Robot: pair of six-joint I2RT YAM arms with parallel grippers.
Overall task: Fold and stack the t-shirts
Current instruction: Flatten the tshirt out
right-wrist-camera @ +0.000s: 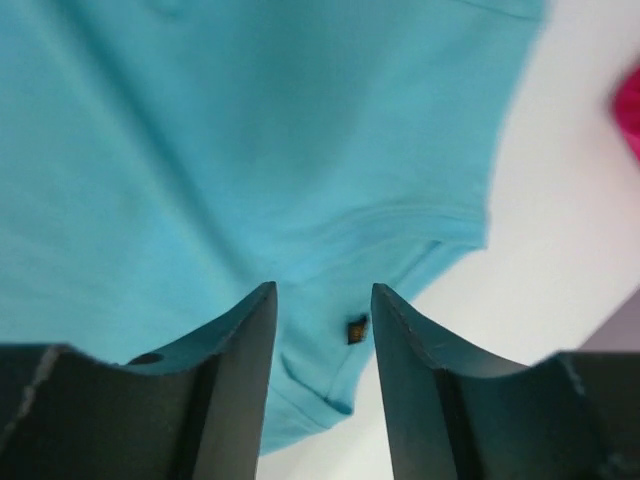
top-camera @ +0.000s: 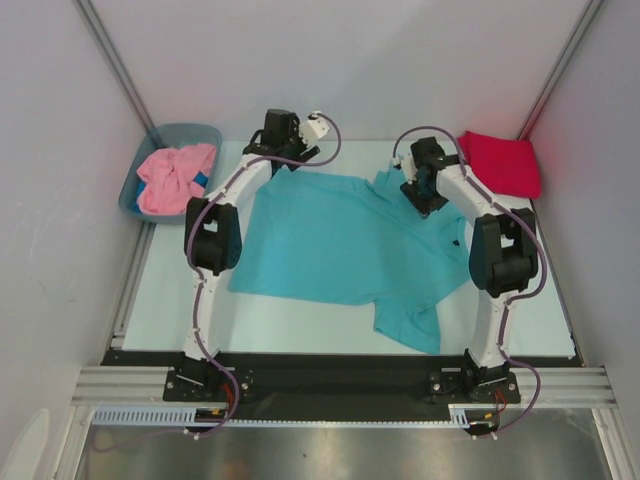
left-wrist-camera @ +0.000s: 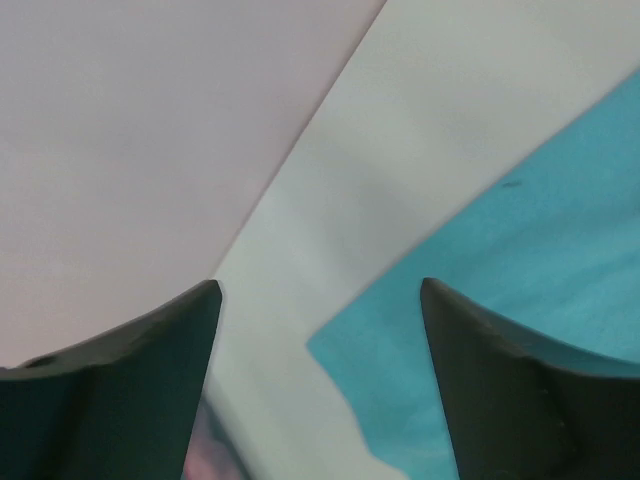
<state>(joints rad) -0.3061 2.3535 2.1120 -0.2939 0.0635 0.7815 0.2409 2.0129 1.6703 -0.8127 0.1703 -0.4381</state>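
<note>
A turquoise t-shirt (top-camera: 335, 245) lies spread across the middle of the table, one sleeve bunched at the front right. A crimson red t-shirt (top-camera: 500, 162) sits folded at the back right corner. A pink t-shirt (top-camera: 175, 178) lies crumpled in the tub. My left gripper (top-camera: 288, 160) hovers at the turquoise shirt's back left corner (left-wrist-camera: 520, 240), its jaws wide apart and empty (left-wrist-camera: 320, 285). My right gripper (top-camera: 425, 197) is over the shirt's collar, open, with cloth below the gap (right-wrist-camera: 323, 287) but not pinched.
The grey-blue plastic tub (top-camera: 140, 185) stands at the back left, off the table's edge. White walls close in the back and both sides. The red shirt's edge (right-wrist-camera: 632, 110) shows at the right of the right wrist view.
</note>
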